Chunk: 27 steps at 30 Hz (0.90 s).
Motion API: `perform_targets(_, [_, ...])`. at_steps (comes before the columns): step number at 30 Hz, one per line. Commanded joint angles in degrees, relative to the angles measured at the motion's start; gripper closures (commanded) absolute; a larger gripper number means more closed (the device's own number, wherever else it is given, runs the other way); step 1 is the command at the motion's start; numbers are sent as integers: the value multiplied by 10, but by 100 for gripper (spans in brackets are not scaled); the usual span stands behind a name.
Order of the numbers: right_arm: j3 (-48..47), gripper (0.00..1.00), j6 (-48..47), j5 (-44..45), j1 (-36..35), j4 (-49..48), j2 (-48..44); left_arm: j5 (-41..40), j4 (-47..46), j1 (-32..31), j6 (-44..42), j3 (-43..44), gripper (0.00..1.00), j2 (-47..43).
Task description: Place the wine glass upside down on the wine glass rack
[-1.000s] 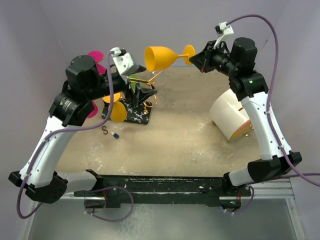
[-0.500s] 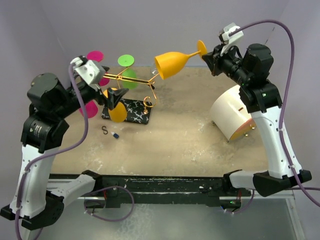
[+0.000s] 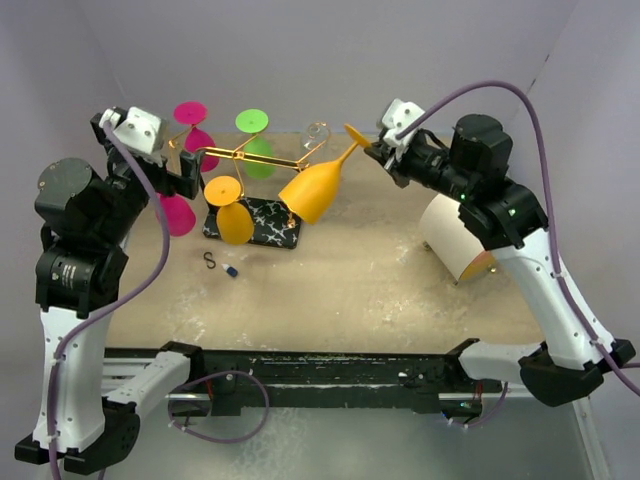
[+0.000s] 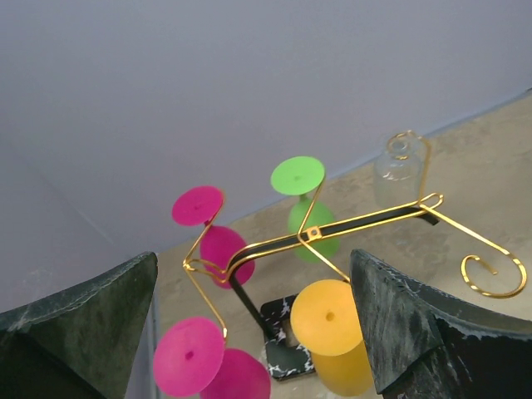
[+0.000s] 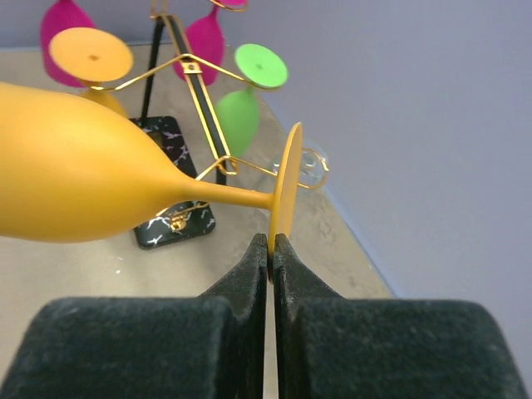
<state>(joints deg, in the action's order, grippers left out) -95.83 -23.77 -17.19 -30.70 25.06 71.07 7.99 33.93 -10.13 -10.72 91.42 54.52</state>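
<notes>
A: How far along is it?
B: Partway, I'd say. The right claw [image 3: 372,150] is pinched shut on the foot rim of the wine glass [image 3: 316,190], which tilts bowl-down just right of the wine glass rack [image 3: 272,226].
A: Hung yet?
B: No. The foot sits in no rack arm, though the bowl may be brushing one. The left claw [image 3: 183,172] hangs open, left of the rack, holding nothing

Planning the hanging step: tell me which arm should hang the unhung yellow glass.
Right. The right fingers are shut on the foot of the glass, its bowl tilted down beside the rack. The left fingers are open, holding nothing.
</notes>
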Motion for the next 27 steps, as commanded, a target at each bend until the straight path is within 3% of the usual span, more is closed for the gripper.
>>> perform_targets(1, [-14, 100, -55, 15, -51, 2, 0, -74, -26, 5, -64, -27, 1, -5])
perform_targets(14, [-40, 100, -150, 160, -241, 15, 90, -49, -25, 54, -23, -60, 1, -36])
perform_targets(27, [-52, 100, -200, 374, -328, -32, 186, -49, -23, 88, -10, -65, 1, -73])
